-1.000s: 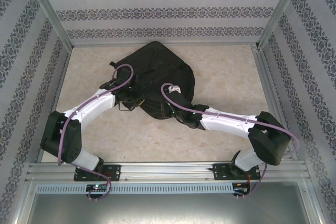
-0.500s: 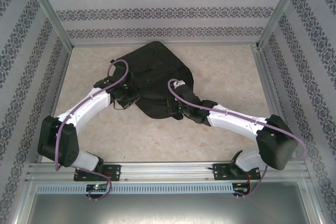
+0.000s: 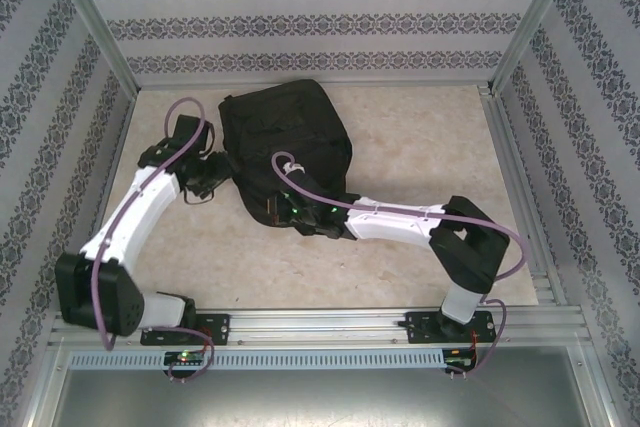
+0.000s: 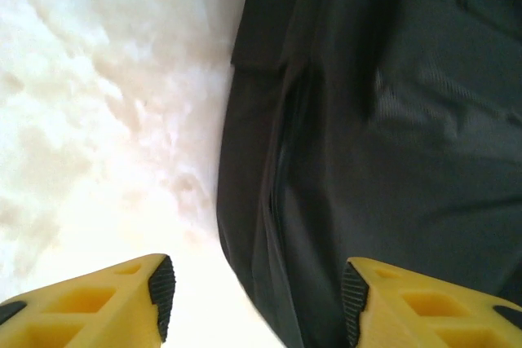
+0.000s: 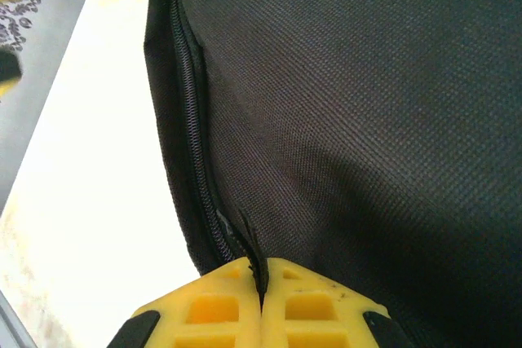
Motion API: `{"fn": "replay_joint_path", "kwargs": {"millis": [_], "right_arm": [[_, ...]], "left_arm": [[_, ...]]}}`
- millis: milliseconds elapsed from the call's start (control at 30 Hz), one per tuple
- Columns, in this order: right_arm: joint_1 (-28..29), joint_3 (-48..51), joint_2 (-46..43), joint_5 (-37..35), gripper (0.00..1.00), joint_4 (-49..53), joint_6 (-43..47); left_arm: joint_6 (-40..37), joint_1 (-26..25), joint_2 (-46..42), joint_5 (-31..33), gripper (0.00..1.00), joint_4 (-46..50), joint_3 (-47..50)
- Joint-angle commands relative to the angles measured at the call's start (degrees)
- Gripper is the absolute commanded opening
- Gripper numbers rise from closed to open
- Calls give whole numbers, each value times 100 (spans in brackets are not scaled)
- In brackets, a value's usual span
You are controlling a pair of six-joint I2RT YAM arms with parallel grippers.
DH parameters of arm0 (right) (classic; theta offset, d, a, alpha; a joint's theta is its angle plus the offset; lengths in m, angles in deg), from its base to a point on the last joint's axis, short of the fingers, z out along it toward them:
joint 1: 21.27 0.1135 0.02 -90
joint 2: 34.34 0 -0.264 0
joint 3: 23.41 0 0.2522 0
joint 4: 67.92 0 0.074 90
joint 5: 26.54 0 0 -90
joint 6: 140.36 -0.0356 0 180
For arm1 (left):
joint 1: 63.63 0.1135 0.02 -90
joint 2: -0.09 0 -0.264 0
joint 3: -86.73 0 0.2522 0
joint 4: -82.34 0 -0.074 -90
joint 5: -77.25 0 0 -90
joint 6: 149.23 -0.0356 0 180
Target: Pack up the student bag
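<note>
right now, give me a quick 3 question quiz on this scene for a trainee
1. True or false: the left hand is shut.
2. The right hand is shut on: A) a book, B) a thin black tab by the bag's zipper, C) nothing.
3. What does the bag lie on?
Key: 1 false, its fingers stand apart. 2 B. 3 the pale table.
</note>
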Motion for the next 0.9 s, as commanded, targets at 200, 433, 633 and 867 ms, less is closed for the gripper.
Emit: {"fn": "replay_joint_path", "kwargs": {"millis": [200, 433, 633, 867], "right_arm": [[200, -427, 297, -145, 0, -329, -128], [183, -84, 29, -279, 0, -526, -79], [183, -22, 62, -181, 0, -666, -173], [183, -74, 98, -179, 0, -677, -183]], "left_arm": [[1784, -76, -820, -910, 66, -450, 1191], [2085, -159, -685, -819, 70, -575, 1268], [2189, -225, -477, -708, 64, -880, 1374], [2214, -338, -17, -775, 45, -1453, 1427]]}}
